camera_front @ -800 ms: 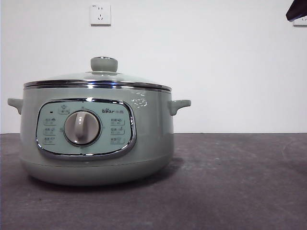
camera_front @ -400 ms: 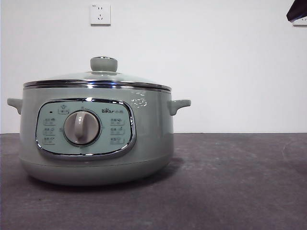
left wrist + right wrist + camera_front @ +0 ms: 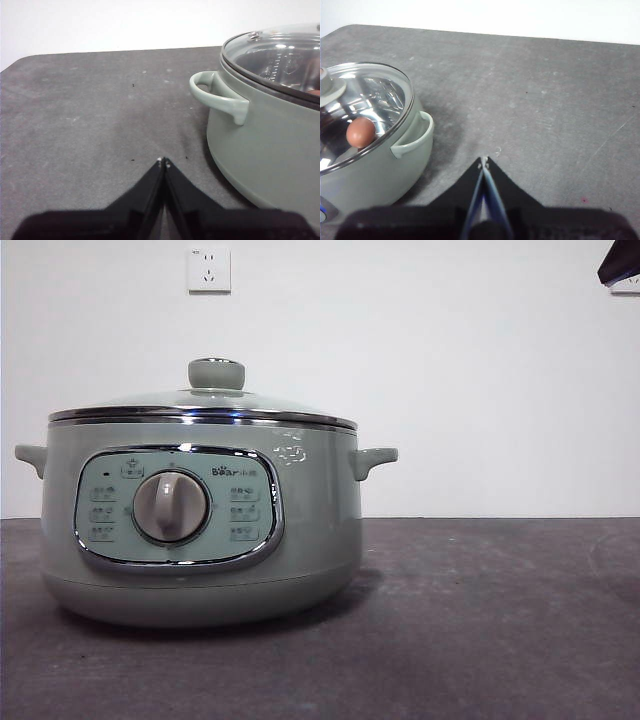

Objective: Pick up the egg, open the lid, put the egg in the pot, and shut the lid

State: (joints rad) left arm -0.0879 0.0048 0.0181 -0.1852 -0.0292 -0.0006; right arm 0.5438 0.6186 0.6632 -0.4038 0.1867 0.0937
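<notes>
The pale green pot point(image 3: 200, 560) stands on the dark table at the left of the front view. The glass lid point(image 3: 200, 402) sits shut on it, with its green knob on top. In the right wrist view the reddish-brown egg point(image 3: 361, 132) lies inside the pot point(image 3: 375, 172), seen through the lid point(image 3: 370, 102). My right gripper point(image 3: 483, 161) is shut and empty, high above the table, well to the right of the pot and clear of it. My left gripper point(image 3: 163, 161) is shut and empty, beside the pot point(image 3: 265, 145) near its left handle.
A black arm tip point(image 3: 620, 260) shows at the top right corner of the front view. A wall socket point(image 3: 209, 269) is on the white wall behind. The grey table point(image 3: 480, 620) stretches to the right of the pot.
</notes>
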